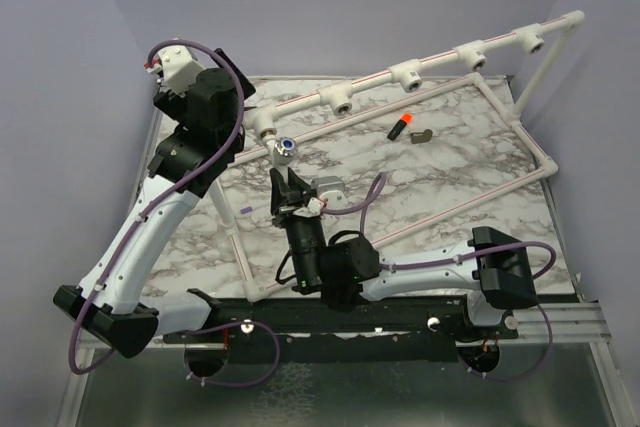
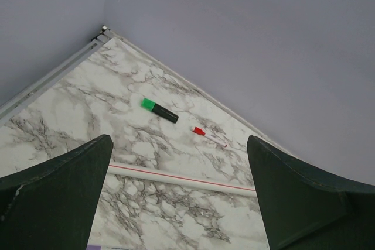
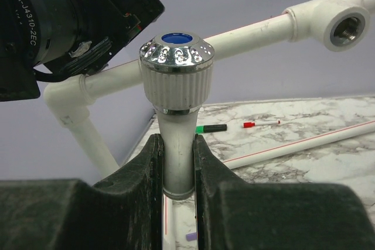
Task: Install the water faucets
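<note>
Chrome-silver round-knobbed water faucet (image 3: 177, 80), uninstalled: pale stem clamped in right tool (image 3: 177, 144), 10 o'clock over marble desk (image 1: 470, 177), beside empty white plastic tee sockets (image 1: 338, 99); left tool (image 2: 179, 144) wide, empty.

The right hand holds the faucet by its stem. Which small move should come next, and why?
Probably move the right hand toward the leftmost tee socket, keeping the faucet so its inlet points at it. The hand grips the faucet by its stem, knob up, its inlet end already at the mouth of that socket.
</note>
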`<state>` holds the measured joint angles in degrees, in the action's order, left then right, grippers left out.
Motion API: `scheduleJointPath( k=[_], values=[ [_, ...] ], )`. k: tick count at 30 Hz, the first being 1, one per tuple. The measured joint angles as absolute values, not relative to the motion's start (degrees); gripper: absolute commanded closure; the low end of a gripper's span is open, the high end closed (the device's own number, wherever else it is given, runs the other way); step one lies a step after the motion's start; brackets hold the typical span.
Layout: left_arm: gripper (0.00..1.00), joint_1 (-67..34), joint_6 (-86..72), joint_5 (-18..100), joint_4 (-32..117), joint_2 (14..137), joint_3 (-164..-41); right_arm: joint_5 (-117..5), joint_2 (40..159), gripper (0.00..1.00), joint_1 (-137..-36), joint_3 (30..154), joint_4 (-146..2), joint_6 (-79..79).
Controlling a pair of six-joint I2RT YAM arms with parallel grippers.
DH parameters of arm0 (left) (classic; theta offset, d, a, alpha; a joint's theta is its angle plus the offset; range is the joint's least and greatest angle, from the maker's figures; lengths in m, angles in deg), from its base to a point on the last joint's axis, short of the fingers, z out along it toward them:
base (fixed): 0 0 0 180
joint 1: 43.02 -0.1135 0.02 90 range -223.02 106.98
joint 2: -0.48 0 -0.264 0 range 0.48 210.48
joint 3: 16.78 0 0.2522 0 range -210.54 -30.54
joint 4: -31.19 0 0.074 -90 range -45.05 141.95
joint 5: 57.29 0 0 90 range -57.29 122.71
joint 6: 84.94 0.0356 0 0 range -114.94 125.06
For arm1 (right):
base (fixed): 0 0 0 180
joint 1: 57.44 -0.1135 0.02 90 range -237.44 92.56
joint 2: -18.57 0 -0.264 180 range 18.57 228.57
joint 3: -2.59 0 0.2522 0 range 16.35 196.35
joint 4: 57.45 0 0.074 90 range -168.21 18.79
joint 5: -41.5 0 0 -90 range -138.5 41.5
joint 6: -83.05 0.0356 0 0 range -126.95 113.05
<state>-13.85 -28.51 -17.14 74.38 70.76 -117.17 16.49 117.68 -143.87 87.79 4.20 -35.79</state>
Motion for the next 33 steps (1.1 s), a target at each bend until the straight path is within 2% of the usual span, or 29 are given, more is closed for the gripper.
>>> scheduleJointPath(
  k=[9,20,33],
  values=[
    [0.01,-11.3,-36.6,-25.8,77.9,70.7,-117.7,21.4,118.0,0.99,-145.4,88.4,6.6,-29.9],
    [0.01,-9.0,-39.7,-32.8,80.8,70.7,-117.9,23.3,111.8,0.99,-146.0,87.2,-13.2,-7.4],
    [0.01,-7.0,-34.9,-34.6,79.1,70.8,-122.4,17.2,112.7,1.0,-145.8,86.3,-7.5,-21.1]
  ],
)
